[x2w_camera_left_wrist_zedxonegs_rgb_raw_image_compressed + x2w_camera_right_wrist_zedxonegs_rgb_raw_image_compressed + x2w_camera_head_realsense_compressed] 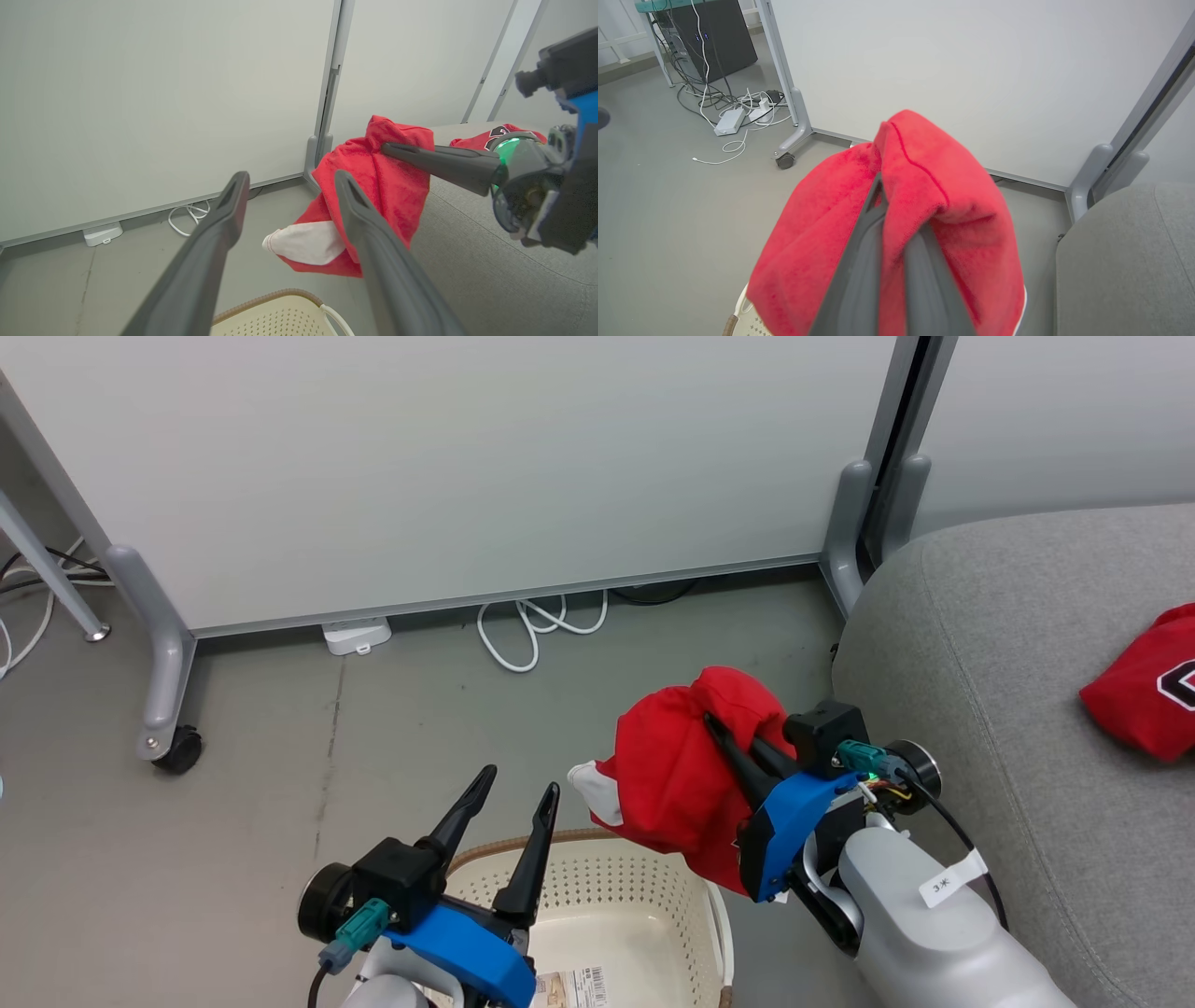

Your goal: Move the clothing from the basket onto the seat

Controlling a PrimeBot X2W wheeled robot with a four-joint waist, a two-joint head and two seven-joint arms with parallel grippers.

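Head view. Right jaws clamped together on a bunched red garment point(677, 775), held in the air over the far right corner of the basket point(607, 887) and just beside the left edge of the seat point(980, 644). White-trimmed end pointing left. Left jaws spread apart and empty, tips up over the basket's far rim. Inside the basket, a paper label point(574, 987) with a barcode, print too small to read. On the seat, well in from its left edge, a red jersey point(1144, 686); black-and-white lettering cut off at the picture's edge, unreadable. On the right forearm, a white tag point(950, 880) marked "3" plus one unclear character.

Left wrist view. Garment draped from the right jaws' tips, hanging down and leftward, white end lowest, above the floor point(70, 280) between basket rim and seat.

Right wrist view. Red cloth folded over both closed jaws, seat corner at lower right.
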